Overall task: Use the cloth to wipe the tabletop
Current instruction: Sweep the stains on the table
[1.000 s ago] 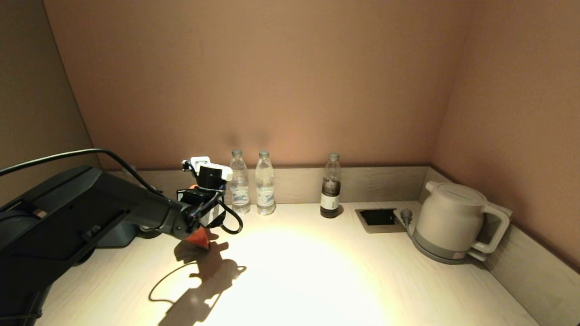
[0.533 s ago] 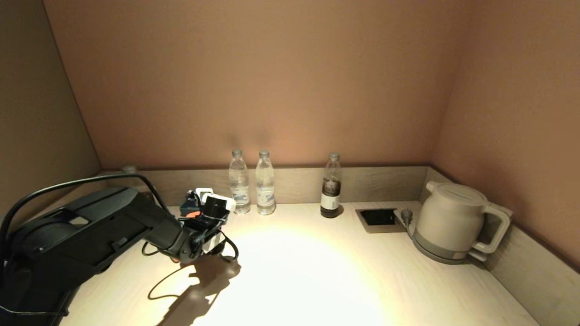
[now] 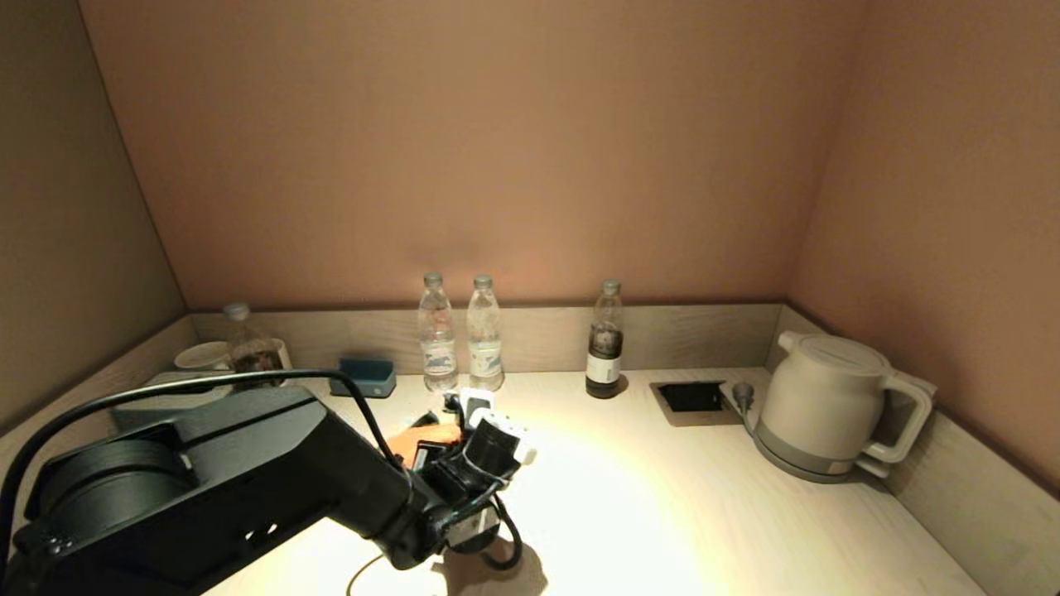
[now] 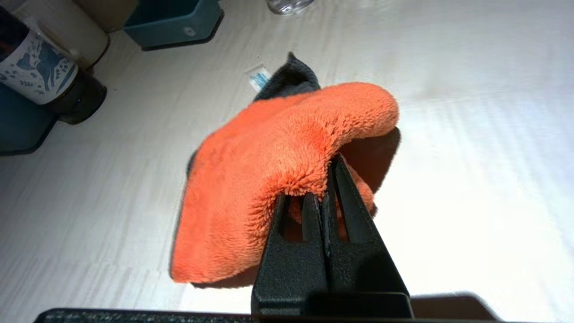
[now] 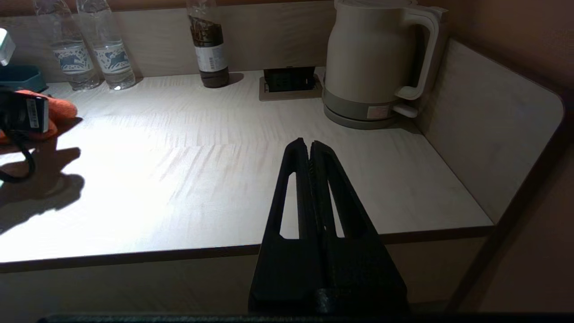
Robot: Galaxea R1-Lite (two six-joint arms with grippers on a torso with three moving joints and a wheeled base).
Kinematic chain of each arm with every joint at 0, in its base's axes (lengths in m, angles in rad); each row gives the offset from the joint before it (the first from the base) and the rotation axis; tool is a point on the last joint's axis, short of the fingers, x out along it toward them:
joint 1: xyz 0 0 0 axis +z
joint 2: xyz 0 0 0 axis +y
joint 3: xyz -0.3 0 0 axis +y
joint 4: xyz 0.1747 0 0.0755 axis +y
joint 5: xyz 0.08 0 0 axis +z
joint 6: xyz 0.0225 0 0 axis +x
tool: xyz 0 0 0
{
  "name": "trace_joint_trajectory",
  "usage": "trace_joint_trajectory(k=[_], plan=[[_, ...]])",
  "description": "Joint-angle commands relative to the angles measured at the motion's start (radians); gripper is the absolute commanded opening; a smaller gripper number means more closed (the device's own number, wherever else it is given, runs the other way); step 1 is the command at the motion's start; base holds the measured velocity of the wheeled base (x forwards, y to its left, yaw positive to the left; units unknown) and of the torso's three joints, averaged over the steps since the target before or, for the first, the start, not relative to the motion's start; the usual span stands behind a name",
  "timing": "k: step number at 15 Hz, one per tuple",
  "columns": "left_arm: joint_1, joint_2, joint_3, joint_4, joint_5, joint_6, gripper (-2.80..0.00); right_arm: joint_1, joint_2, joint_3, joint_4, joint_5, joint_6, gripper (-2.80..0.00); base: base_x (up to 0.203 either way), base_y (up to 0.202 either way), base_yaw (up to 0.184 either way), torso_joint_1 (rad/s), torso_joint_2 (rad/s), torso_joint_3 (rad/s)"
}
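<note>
An orange fluffy cloth (image 4: 278, 161) with a dark underside lies bunched on the pale wooden tabletop (image 3: 662, 513), pinched in my left gripper (image 4: 325, 179), whose jaws are shut on a fold of it. In the head view the cloth (image 3: 418, 440) shows just beyond the left wrist, in the middle-left of the table. It also shows in the right wrist view (image 5: 60, 107). My right gripper (image 5: 309, 143) is shut and empty, held off the table's front edge, out of the head view.
Two water bottles (image 3: 460, 339) and a dark bottle (image 3: 604, 343) stand along the back wall. A white kettle (image 3: 832, 406) and a recessed socket (image 3: 691, 397) are at the right. A blue tray (image 3: 363, 377), cup (image 3: 199, 356) and bottle (image 3: 244, 348) sit at back left.
My left arm has swept with the cloth from the back left of the table toward the front and the middle.
</note>
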Motion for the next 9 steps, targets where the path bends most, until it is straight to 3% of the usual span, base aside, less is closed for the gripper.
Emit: trace_joint_trajectory(k=[1, 5, 9], plan=[[-0.114, -0.087, 0.011, 0.020, 0.006, -0.004, -2.80, 0.000, 0.001, 0.000, 0.000, 0.000, 0.000, -2.80, 0.000, 0.000, 0.000, 0.000, 0.00, 0.000], [-0.270, -0.204, 0.040, 0.056, 0.008, -0.008, -2.80, 0.000, 0.001, 0.000, 0.000, 0.000, 0.000, -2.80, 0.000, 0.000, 0.000, 0.000, 0.00, 0.000], [-0.315, -0.257, 0.042, 0.076, 0.005, -0.012, -2.80, 0.000, 0.001, 0.000, 0.000, 0.000, 0.000, -2.80, 0.000, 0.000, 0.000, 0.000, 0.00, 0.000]])
